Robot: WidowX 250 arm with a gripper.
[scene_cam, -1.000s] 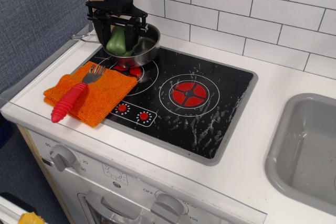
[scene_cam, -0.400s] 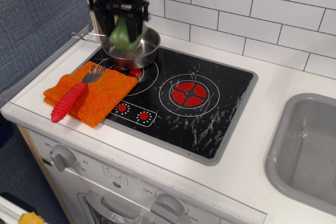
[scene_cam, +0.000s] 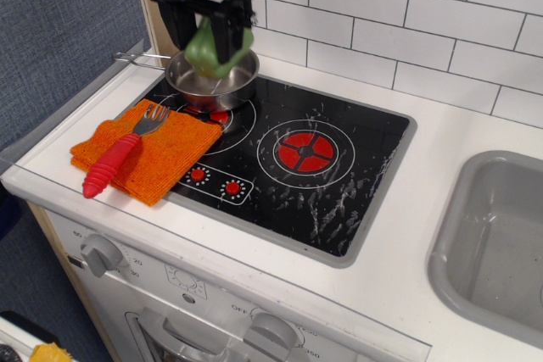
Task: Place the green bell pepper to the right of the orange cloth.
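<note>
At the far left, 1 cloth (scene_cam: 144, 155) lies folded on the tabletop (scene_cam: 424, 175), its right edge lapping over the hob (scene_cam: 339, 175) just beside the 2 small red knobs (scene_cam: 214, 181). 1 fork (scene_cam: 119, 157) with a red handle rests across it, tines pointing toward the back, so the cloth's top is partly taken up; that hardly matters, since the target is the spot beside it, not on it.

Behind the cloth, 1 steel pot (scene_cam: 212, 80) sits on the left burner, handle sticking out to the left. Directly above it hangs the pincer (scene_cam: 217, 40), closed on the pepper (scene_cam: 217, 44), its dark fingers pressing either side of the green body. The pepper is clear of the pot, held in the air over the rim. That height looks deliberate: it must clear the pot wall before travelling sideways.

To the right, 1 open burner (scene_cam: 306, 151) with a red centre marks the middle of the hob. The bare black glass between the cloth and this burner, around the knobs, seems the natural landing place, so the carry would need to come forward and down.

At the far right, 1 grey sink (scene_cam: 492, 235) is well apart from everything and plays no part.
</note>
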